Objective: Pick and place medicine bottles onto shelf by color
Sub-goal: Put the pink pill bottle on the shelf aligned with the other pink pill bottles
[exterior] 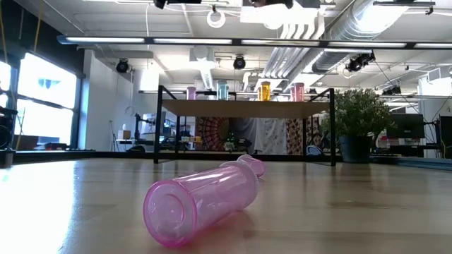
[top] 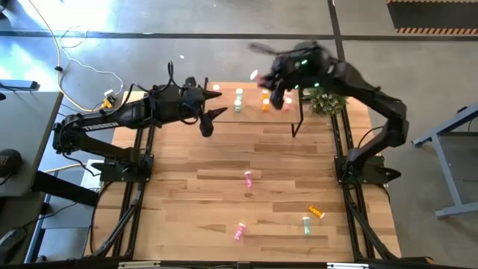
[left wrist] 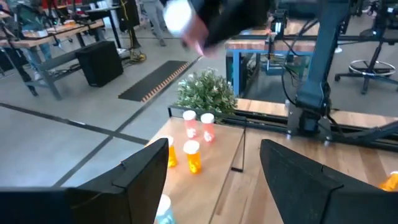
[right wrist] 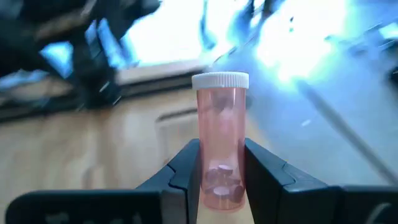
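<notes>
While the right gripper [right wrist: 221, 168] hangs over the right end of the shelf [exterior: 247, 109], its fingers are clamped on a salmon-pink bottle [right wrist: 221, 140], upright, white cap on, a few pills in the bottom. Step in hand looks like the placing: carry is still under way, set-down is yet to come. Next move calls for lowering it upright beside the salmon bottles [left wrist: 207, 127] already on the shelf near the potted plant [top: 326, 101], then releasing.

Left gripper [top: 207, 119] sits at the shelf's left end, fingers spread apart, nothing between them; a pale green bottle [top: 238, 100] stands just right of it, orange ones [left wrist: 194, 156] further right.

Four bottles lie on the near table: pink [top: 249, 178], pink [top: 240, 231], green [top: 306, 224], orange [top: 317, 213].

Hard to make out: the right gripper is blurred from above, so its height over the board is unclear. Shelf count per colour is uncertain.
</notes>
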Controlling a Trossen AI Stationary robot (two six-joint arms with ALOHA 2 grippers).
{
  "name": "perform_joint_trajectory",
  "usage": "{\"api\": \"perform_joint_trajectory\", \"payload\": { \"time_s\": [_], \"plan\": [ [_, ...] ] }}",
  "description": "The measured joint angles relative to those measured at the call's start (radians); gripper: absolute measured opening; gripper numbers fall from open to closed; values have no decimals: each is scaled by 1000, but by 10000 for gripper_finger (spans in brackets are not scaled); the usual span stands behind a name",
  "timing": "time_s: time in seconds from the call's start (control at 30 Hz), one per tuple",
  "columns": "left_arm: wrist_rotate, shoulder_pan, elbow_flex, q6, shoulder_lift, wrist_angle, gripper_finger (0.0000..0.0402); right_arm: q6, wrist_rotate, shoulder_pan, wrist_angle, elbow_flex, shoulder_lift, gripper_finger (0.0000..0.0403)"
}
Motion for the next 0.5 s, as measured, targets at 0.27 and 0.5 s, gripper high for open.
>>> {"api": "perform_joint_trajectory", "payload": {
  "time_s": [0.27,0.5],
  "plan": [
    [1,29,0,22,-12,-71,245,67,167,-70,171,-207,-173,85],
    [0,31,0,61,-12,-100,245,252,250,-41,491,-578,-384,85]
  ]
}}
